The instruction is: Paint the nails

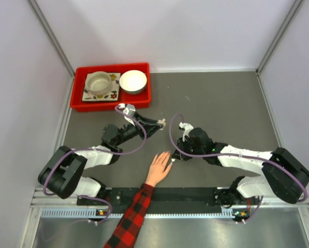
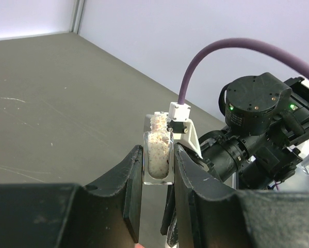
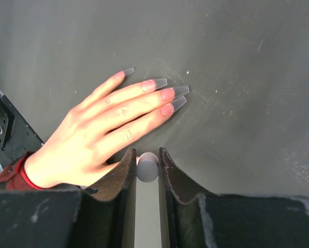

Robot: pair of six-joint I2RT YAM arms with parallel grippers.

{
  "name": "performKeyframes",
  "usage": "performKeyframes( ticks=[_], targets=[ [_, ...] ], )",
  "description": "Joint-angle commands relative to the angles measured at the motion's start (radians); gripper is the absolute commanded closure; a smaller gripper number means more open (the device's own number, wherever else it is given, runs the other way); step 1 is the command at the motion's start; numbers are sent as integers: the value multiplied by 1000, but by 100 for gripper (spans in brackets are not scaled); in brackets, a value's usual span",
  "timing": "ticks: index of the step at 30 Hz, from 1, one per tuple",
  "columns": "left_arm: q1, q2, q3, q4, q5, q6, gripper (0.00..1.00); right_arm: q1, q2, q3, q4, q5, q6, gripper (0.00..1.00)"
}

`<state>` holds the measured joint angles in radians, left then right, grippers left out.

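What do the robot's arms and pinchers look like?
The left arm and right arm are black with white sections and big rounded black joints. A purple cable loops along each. The left gripper and right gripper each have two dark, curved fingers with flat inner faces.
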<state>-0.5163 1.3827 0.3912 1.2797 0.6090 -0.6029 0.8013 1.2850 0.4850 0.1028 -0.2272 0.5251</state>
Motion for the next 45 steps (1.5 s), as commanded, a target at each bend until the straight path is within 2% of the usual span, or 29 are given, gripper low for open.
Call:
performKeyframes(
  ticks=[1, 22, 36, 39, 45],
  targets=[
    [-4, -28, 37, 83, 9, 12, 100, 15, -29, 49, 18, 15, -17, 100],
    [-4, -39, 37, 79, 12, 12, 100, 12, 33, 69, 38, 11, -22, 100],
    [-2, -40, 35, 73, 14, 17, 100, 12, 14, 72, 37, 0, -20, 100],
    [-2, -37, 34, 72, 14, 14, 100, 12, -21, 75, 3, 17, -25, 100],
    [-2, -28, 51, 61, 23, 5, 100, 12, -145, 95, -184, 121, -69, 100]
  ],
)
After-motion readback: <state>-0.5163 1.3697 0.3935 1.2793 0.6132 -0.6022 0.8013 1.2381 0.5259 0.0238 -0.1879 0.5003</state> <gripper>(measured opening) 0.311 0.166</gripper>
